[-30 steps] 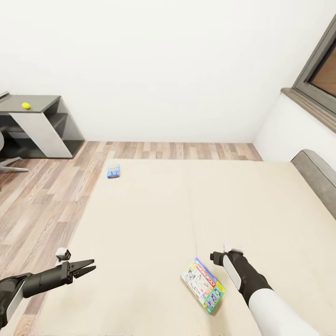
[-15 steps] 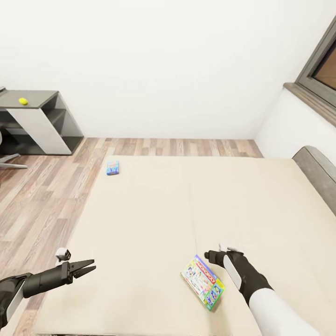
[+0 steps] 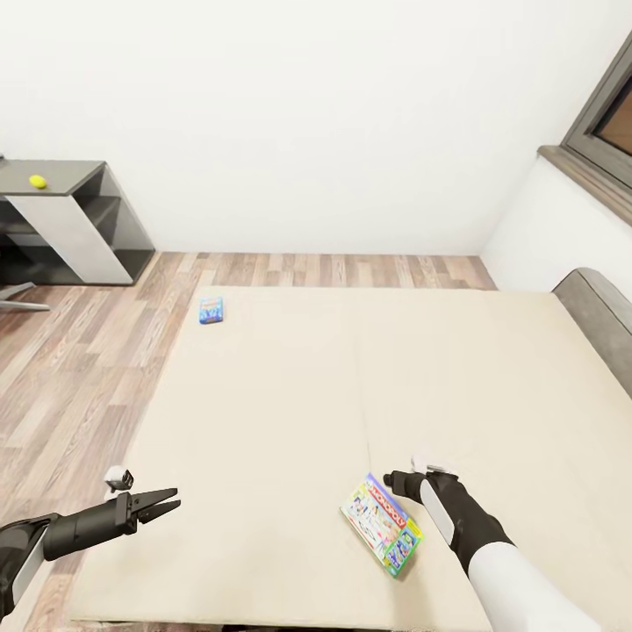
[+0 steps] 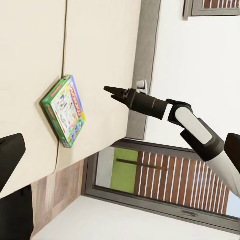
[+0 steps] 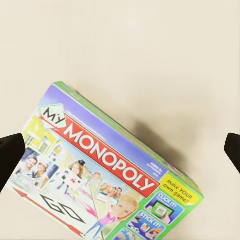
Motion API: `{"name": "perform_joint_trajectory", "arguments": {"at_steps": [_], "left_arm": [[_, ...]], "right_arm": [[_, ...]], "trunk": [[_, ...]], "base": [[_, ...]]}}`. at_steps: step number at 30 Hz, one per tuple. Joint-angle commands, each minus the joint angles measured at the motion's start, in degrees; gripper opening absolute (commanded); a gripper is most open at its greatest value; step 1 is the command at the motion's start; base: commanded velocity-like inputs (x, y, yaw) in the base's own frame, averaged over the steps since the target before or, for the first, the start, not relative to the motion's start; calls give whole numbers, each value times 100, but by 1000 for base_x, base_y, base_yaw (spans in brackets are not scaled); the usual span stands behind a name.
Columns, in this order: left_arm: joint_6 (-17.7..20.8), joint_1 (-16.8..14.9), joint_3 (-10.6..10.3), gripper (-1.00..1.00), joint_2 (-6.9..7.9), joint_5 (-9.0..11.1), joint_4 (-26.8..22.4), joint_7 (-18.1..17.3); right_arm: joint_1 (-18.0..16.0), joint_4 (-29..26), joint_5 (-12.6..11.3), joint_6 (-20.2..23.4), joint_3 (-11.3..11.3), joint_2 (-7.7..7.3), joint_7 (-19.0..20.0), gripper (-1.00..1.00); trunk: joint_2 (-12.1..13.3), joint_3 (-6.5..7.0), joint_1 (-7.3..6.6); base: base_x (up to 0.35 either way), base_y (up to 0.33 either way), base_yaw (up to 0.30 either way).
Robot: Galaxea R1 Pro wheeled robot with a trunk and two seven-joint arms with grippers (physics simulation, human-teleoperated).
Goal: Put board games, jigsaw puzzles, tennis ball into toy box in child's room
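2 board games lie on the bed (image 3: pixel 290 386). The Monopoly box (image 3: pixel 381 524) is near the front edge, and the small blue game (image 3: pixel 211 310) sits far off by the bed's far left corner. In the last second the whole picture slid, so the camera moved a little, not the toys. The right gripper (image 3: pixel 405 481) has crept toward the Monopoly box and now hangs just beside its top corner. In the wrist view its 2 fingertips (image 5: pixel 11 152) sit wide apart on both sides of the box, holding nothing. I think the grab comes next.

The left gripper (image 3: pixel 167 502) hangs over the bed's left edge, its fingers wide apart and empty. The tennis ball (image 3: pixel 37 181) rests on the dark cabinet (image 3: pixel 75 180) by the wall. Bare mattress lies all around the Monopoly box, so there is lots of room to reach in.
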Motion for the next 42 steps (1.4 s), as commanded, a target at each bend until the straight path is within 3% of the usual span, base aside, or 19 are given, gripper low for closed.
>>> {"name": "perform_joint_trajectory", "arguments": {"at_steps": [1,42], "left_arm": [[61,-2,-1,100,1,-2,-1,-23],[61,-3,16,100,-2,6,-1,143]], "right_arm": [[-1,-9,-57,27,-2,3,-41,100],[-1,-12,-59,25,0,8,-40,100]], "trunk": [[-10,-18,3],[-10,-405,3]], "base": [[0,0,0],[0,0,0]]}}
